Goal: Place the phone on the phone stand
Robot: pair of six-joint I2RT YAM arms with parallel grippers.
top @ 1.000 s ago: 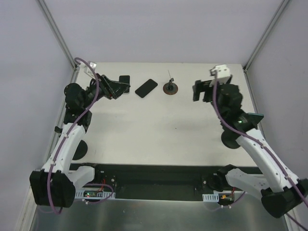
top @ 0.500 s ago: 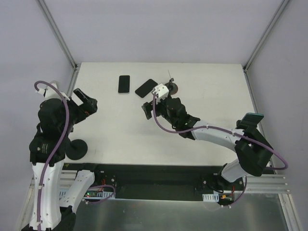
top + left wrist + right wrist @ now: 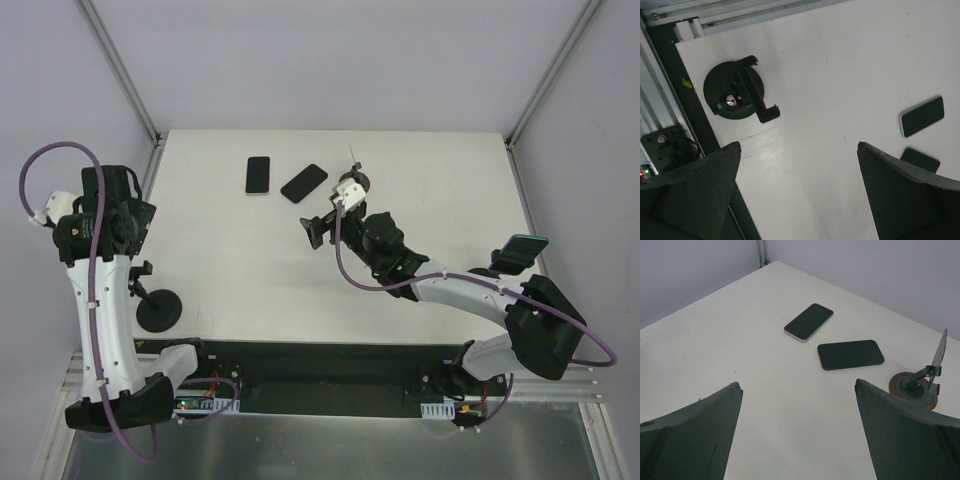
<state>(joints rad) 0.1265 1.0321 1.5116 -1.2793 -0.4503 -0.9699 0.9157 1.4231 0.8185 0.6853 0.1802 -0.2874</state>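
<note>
Two phones lie flat at the back of the table: a silver-edged one [image 3: 258, 175] [image 3: 809, 321] and a black one [image 3: 304, 183] [image 3: 851, 354] to its right. A small stand with a brown round base [image 3: 352, 182] [image 3: 917, 382] is just right of them. A black disc-based phone stand [image 3: 158, 310] [image 3: 737, 95] sits at the near left edge. My right gripper [image 3: 318, 230] [image 3: 799, 387] is open and empty, just short of the black phone. My left gripper [image 3: 122, 215] [image 3: 799, 150] is open and empty, held high over the left edge.
A teal-topped object on a dark base [image 3: 522, 250] stands at the right edge, behind my right arm. Metal frame posts stand at both back corners. A dark rail with electronics [image 3: 320, 380] runs along the near edge.
My left arm drew back from the phones to the left edge and sank a little. My right arm swung from the far right to the table's middle, close to the black phone.
</note>
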